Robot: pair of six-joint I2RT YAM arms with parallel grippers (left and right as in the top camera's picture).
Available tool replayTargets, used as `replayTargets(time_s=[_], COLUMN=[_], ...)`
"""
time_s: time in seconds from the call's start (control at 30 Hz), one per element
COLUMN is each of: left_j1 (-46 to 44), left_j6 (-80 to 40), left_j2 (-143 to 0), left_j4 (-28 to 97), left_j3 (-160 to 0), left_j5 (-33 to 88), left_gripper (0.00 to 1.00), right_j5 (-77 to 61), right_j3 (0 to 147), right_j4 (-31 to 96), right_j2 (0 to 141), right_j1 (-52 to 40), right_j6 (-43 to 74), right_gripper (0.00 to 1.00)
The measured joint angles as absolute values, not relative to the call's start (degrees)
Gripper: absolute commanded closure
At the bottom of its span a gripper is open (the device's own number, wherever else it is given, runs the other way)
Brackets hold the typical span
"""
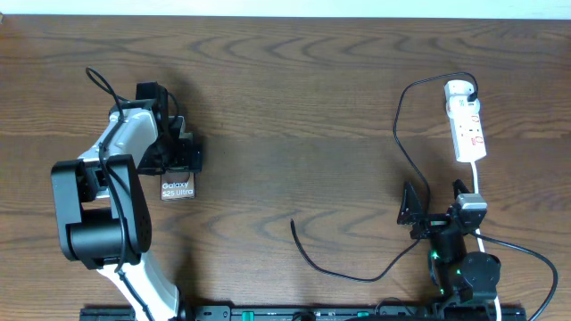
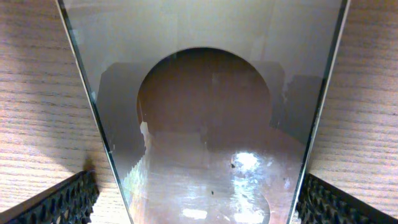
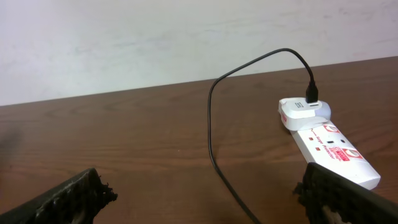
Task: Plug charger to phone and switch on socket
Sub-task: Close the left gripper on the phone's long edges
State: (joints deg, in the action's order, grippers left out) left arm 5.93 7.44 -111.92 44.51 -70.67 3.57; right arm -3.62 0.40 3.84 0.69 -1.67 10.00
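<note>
Holding the left pincer spread wide and empty right over the phone in the overhead view, only the lettered end showing below the fingers; poising the right pincer likewise spread and empty near the power strip, with the black cable trailing from the strip's far end across the table to a loose tip lying well apart from the phone. Looking through the left wrist camera, seeing the glossy phone filling the gap between both fingertips, so probably needing only to close on its long edges, and sparing the end meant for the plug. Looking through the right wrist camera, facing strip and cable beyond the open fingers, touching neither. Finding no box, tray or other container in any view.
</note>
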Motion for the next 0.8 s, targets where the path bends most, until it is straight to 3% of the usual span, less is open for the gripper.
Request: replayTargets(time_s=[0.8], left_j1=[6.0], left_j6=[7.3], left_j2=[-111.4], left_j4=[40.0], left_j3=[-69.8], left_j5=[3.7], left_gripper=[0.02], right_j5=[-3.6], right_j3=[0.4], right_j4=[3.8], right_j2=[0.7], right_j1=[-1.7], right_j6=[10.0], right_gripper=[0.01])
